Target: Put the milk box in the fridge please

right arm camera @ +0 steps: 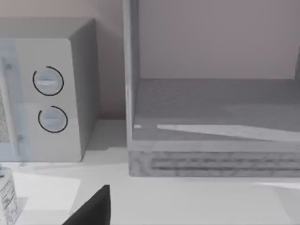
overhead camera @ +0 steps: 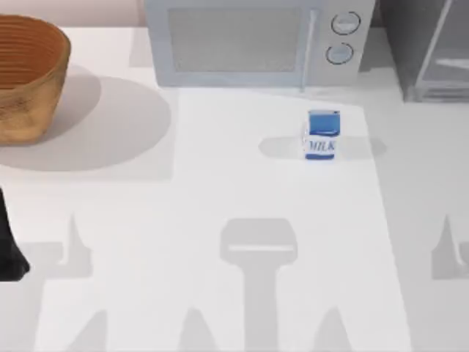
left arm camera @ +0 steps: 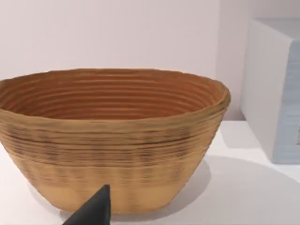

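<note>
The milk box [overhead camera: 321, 134], a small blue carton with a white "MILK" band, stands upright on the white table right of centre, just in front of the microwave. Its edge also shows in the right wrist view, milk box [right arm camera: 5, 199]. The fridge [overhead camera: 429, 51] is the dark grey cabinet at the back right. The right wrist view looks into the fridge [right arm camera: 215, 108], where a grey inner floor lies behind a lighter frame edge. A dark part of my right gripper [right arm camera: 93, 208] pokes into that view, well short of both. My left gripper [left arm camera: 93, 212] hangs near the basket, holding nothing I can see.
A pale microwave [overhead camera: 249, 40] with two round dials stands at the back centre, left of the fridge. A large woven basket [overhead camera: 29, 77] fills the back left corner. A dark piece of my left arm [overhead camera: 9, 249] shows at the table's left edge.
</note>
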You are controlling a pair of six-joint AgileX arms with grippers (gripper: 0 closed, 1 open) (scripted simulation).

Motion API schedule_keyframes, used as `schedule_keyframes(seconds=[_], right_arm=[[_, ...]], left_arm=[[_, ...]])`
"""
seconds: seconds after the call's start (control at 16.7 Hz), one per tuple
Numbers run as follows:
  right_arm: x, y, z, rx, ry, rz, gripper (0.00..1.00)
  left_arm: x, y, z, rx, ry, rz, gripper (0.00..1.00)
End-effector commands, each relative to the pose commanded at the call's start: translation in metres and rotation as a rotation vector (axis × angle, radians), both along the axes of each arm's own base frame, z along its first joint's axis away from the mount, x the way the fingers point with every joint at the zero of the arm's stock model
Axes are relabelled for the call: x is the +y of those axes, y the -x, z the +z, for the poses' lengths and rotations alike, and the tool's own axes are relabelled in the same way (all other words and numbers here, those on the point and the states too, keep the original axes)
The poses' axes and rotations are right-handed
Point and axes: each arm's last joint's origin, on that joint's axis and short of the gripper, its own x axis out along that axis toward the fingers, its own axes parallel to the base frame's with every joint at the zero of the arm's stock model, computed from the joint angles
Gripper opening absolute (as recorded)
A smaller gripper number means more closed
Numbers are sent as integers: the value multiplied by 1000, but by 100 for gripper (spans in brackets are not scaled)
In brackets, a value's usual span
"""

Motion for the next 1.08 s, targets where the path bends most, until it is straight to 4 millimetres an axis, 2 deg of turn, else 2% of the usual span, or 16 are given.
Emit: schedule_keyframes(seconds=[0.3,0.6,0.84,1.08], right_arm=[[1,-1,6,-15,-3,5,100],[7,-11,35,-67,-17,8,100],[17,-35,63,-100,-35,-3,100],[36,-77,83,-122,-59,-21,100]], left_arm=[[0,0,0,0,0,0,100],[0,0,0,0,0,0,100],[0,0,0,0,0,0,100],[0,0,0,0,0,0,100]])
